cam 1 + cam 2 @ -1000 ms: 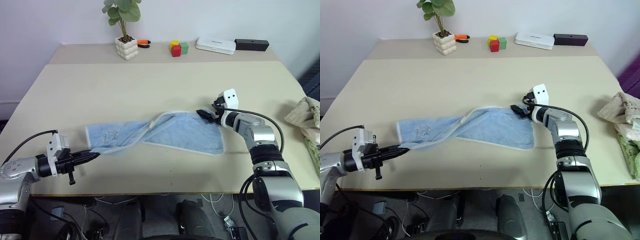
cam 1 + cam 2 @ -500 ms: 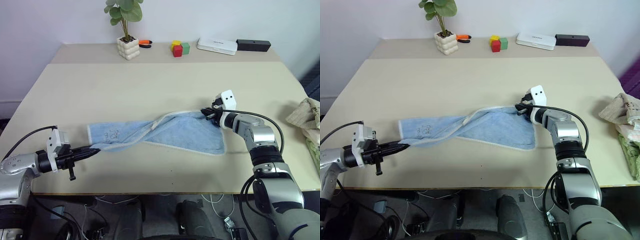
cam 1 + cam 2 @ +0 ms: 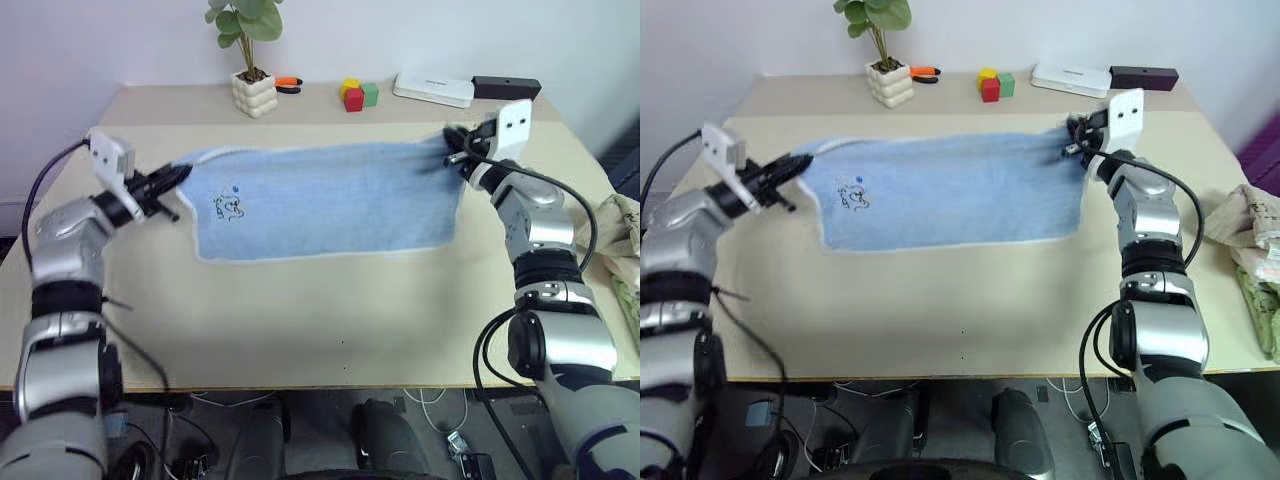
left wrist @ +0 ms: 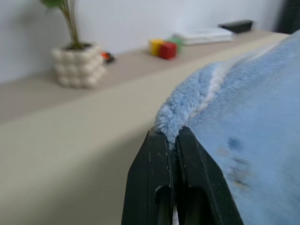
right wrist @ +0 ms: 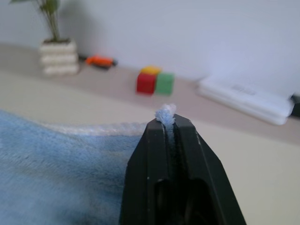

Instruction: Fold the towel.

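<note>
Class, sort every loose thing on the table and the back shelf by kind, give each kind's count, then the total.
Towels: 1, light blue towel
Patterned cloths: 1 heap, patterned cloth
Potted plants: 1, potted plant
Toy blocks: 3, yellow block, red block, green block
Orange-handled tools: 1, orange tool
Flat boxes: 2, white box, black box
Total: 9

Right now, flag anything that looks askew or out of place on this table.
Little stands out. The towel hangs spread between the left gripper and right gripper, each shut on an upper corner; its lower hem slants a little. A crumpled patterned cloth sits bunched at the table's right edge.
</note>
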Controlling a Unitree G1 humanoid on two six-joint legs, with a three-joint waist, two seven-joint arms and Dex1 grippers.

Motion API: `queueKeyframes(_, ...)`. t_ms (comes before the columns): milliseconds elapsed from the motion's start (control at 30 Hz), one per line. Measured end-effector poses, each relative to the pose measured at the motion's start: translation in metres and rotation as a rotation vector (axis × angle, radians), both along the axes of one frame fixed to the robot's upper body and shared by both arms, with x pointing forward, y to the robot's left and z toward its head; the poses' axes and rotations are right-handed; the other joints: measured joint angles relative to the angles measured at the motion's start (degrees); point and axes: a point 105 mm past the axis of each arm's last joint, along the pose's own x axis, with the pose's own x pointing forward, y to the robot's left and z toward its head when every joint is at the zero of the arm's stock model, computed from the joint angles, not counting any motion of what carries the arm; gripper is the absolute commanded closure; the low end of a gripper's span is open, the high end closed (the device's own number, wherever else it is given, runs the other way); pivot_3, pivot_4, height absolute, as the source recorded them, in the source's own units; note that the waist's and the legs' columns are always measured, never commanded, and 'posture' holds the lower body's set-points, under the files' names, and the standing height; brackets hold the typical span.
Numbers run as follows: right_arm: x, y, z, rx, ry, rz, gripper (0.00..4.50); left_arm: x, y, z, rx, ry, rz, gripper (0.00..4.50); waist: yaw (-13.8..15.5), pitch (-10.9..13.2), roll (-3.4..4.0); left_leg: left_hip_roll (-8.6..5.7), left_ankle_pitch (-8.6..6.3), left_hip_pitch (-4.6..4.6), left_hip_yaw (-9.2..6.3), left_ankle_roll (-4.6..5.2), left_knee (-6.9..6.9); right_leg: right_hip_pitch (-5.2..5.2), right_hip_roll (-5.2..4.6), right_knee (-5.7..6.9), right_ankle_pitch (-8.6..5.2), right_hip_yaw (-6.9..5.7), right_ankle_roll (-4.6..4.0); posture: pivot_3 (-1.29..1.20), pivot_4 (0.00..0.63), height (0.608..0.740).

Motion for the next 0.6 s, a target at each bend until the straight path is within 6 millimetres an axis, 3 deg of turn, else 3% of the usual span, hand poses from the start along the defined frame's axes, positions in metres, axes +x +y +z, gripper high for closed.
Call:
queueKeyframes(100, 0.004, 0.012, 0.048, 0.011, -0.151, -0.004, 4.42, 0.021, -0.01, 0.04, -0.01, -0.107, 0.089, 4.5, -0.36, 0.1, -0.07, 0.01, 0.04, -0.61, -0.01, -0.06, 0.04, -0.56, 0.01, 0.04, 0.08, 0.01, 0.05, 0.0, 0.15, 0.74)
queueKeyframes(167, -0.001, 0.015, 0.076, 0.027, -0.252, 0.004, 4.42, 0.023, -0.009, 0.073, 0.004, -0.206, 0.131, 4.5, -0.6, 0.1, -0.1, 0.01, 0.08, -0.82, 0.01, -0.12, 0.0, -0.76, -0.01, -0.02, 0.09, 0.01, 0.08, 0.0, 0.15, 0.74)
queueKeyframes(233, -0.006, 0.009, 0.084, 0.072, -0.306, 0.012, 4.42, 0.018, -0.001, 0.103, 0.026, -0.301, 0.174, 4.5, -0.82, 0.1, -0.11, 0.0, 0.18, -0.82, 0.1, -0.3, -0.13, -0.74, -0.06, -0.08, 0.08, 0.0, 0.09, 0.0, 0.15, 0.74)
queueKeyframes(300, -0.013, 0.002, 0.073, 0.067, -0.316, 0.027, 4.42, 0.011, 0.005, 0.114, 0.062, -0.35, 0.17, 4.5, -1.02, 0.1, -0.1, 0.0, 0.21, -0.81, 0.27, -0.35, -0.15, -0.69, -0.12, -0.09, 0.04, -0.02, 0.15, 0.0, 0.15, 0.74)
queueKeyframes(400, -0.031, -0.005, 0.029, 0.031, -0.286, 0.062, 4.42, 0.005, 0.004, 0.093, 0.103, -0.298, 0.064, 4.5, -1.01, 0.12, -0.08, 0.01, 0.21, -0.83, 0.45, -0.36, -0.16, -0.7, -0.21, -0.09, 0.0, -0.05, 0.22, 0.0, 0.15, 0.74)
queueKeyframes(500, -0.056, -0.002, -0.007, 0.019, -0.247, 0.095, 4.42, -0.005, 0.01, 0.046, 0.105, -0.187, -0.038, 4.5, -1.35, 0.15, -0.04, 0.02, 0.2, -0.8, 0.49, -0.33, -0.08, -0.75, -0.24, -0.05, 0.0, -0.02, 0.22, 0.0, 0.15, 0.74)
queueKeyframes(600, -0.08, 0.003, -0.029, 0.016, -0.205, 0.142, 4.42, -0.019, 0.018, -0.001, 0.091, -0.062, -0.112, 4.5, -1.58, 0.18, -0.06, 0.08, 0.22, -0.72, 0.47, -0.37, 0.04, -0.77, -0.17, 0.18, 0.05, -0.02, 0.14, 0.0, 0.15, 0.74)
